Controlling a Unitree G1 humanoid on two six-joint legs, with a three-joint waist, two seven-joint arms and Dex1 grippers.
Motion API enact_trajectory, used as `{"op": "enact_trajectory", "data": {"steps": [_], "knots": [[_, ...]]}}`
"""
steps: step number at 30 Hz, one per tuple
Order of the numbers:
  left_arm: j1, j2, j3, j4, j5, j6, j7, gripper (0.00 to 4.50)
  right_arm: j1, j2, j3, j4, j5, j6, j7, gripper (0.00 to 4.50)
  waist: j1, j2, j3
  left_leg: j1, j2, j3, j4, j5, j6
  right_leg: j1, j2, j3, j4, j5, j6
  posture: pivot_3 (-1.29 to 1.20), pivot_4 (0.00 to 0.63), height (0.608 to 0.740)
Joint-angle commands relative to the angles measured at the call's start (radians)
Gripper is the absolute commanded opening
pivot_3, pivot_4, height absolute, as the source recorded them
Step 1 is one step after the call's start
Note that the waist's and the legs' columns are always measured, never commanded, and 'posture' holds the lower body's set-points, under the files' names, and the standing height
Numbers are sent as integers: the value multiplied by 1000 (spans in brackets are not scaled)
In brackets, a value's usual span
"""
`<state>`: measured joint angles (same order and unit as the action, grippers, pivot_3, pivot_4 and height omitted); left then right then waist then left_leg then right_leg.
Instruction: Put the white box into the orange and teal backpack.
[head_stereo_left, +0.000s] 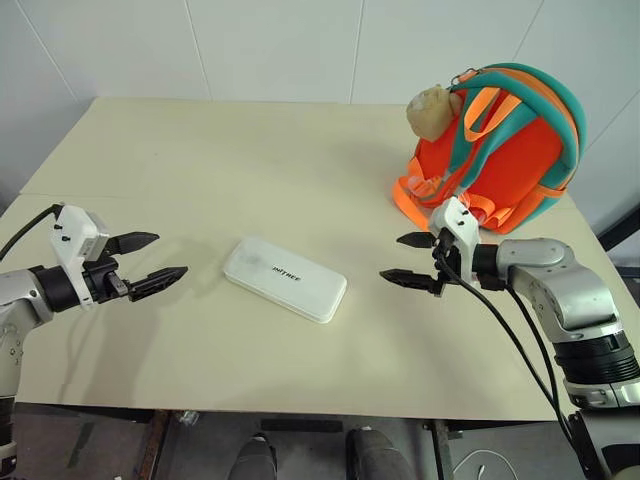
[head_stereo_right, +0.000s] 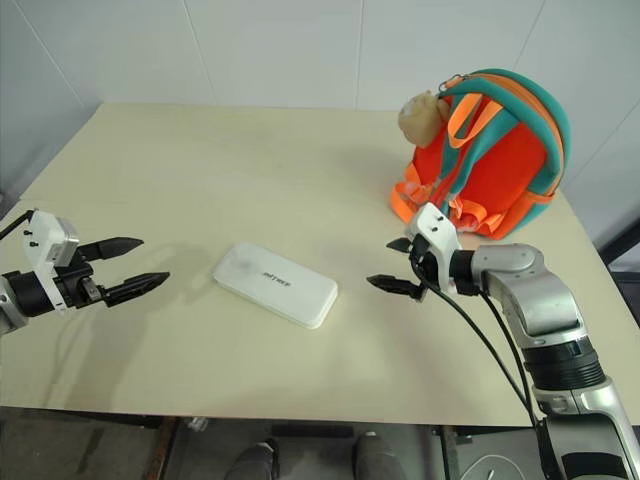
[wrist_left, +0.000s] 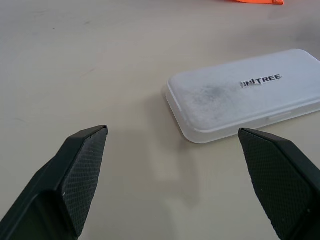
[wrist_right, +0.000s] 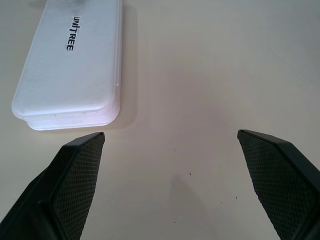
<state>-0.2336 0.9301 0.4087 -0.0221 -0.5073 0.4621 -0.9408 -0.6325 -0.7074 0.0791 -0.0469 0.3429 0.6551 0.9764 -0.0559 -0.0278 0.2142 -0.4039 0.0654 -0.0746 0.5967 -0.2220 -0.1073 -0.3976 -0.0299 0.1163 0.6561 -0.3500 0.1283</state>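
Lying flat on the beige table, between my two arms: one flat white rounded-corner box with dark centre lettering. Left gripper: released, fingers spread, near one end of the box, apart from it. Right gripper: released, empty, beside the opposite end. Bright-orange fabric backpack with teal trim and beige plush toy: upright behind my right gripper.

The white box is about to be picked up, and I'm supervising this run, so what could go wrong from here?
The white box lies flat on the table, so its low edges may slip from the open left gripper or right gripper. The backpack shows its straps and no visible opening, so the box may have nowhere to go. The backpack stands close behind the right gripper; a swing might topple it.
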Motion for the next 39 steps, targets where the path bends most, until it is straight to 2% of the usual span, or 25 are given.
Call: {"op": "enact_trajectory", "data": {"steps": [1, 8, 13, 14, 16, 17, 28, 32, 39], "knots": [[-16, 6, 14, -10, -2, -18, 2, 4474, -28, 0, -27, -21, 9, -14, -4, 4500, 0, 0, 0, 0, 0, 0, 0, 0, 0, 0, 0, 0, 0, 0, 0, 0, 150, 740], [-3, -41, 26, -38, -2, -36, 56, 4474, -95, 36, -3, 64, -32, -75, -11, 4500, -2, 0, 0, 0, 0, 1, 0, 0, 0, 0, 0, 0, 0, 0, 0, 0, 150, 740], [0, -44, 14, -20, 16, -66, 45, 4474, -71, 54, 3, 24, -40, -57, -31, 4500, -1, 0, 0, 0, 0, 1, 0, 0, 0, 0, 0, 0, 0, 0, 0, 0, 150, 740], [-5, -42, 11, -13, 27, -69, 57, 4297, -63, 54, 0, 8, -29, -43, -27, 4500, -1, 0, 0, 0, 0, 1, 0, 0, 0, 0, 0, 0, 0, 0, 0, 0, 150, 740], [-15, -35, 17, 18, 36, -76, 60, 3941, -52, 64, -1, -31, -11, -13, -32, 4122, 0, 0, 0, 0, 0, 1, 0, 0, 0, 0, 0, 0, 0, 0, 0, 0, 150, 740], [-15, -31, 23, 31, 37, -81, 55, 3614, -48, 69, 0, -48, -8, -1, -39, 3862, 0, 0, 0, 0, 0, 1, 0, 0, 0, 0, 0, 0, 0, 0, 0, 0, 150, 740], [-161, -85, -77, 206, 84, -144, 67, 65, 18, 87, 16, -95, -29, -4, -86, 26, 2, 0, 0, 0, 0, 1, 1, 0, 0, 0, 0, 0, 0, 1, 1, 0, 150, 740], [-211, -108, -117, 307, 116, -188, 50, 27, 51, 86, 35, -137, -40, 16, -109, 8, 1, 0, 0, 0, 0, 1, 1, 0, 0, 0, 0, 0, 1, 1, 1, 0, 150, 740], [-379, -195, -209, 602, 198, -274, 44, 27, 117, 78, 100, -186, -97, 50, -159, 8, 3, -1, 0, -1, 0, 1, 5, 0, 0, 0, 0, 0, 2, 1, 2, 0, 150, 740]]}}
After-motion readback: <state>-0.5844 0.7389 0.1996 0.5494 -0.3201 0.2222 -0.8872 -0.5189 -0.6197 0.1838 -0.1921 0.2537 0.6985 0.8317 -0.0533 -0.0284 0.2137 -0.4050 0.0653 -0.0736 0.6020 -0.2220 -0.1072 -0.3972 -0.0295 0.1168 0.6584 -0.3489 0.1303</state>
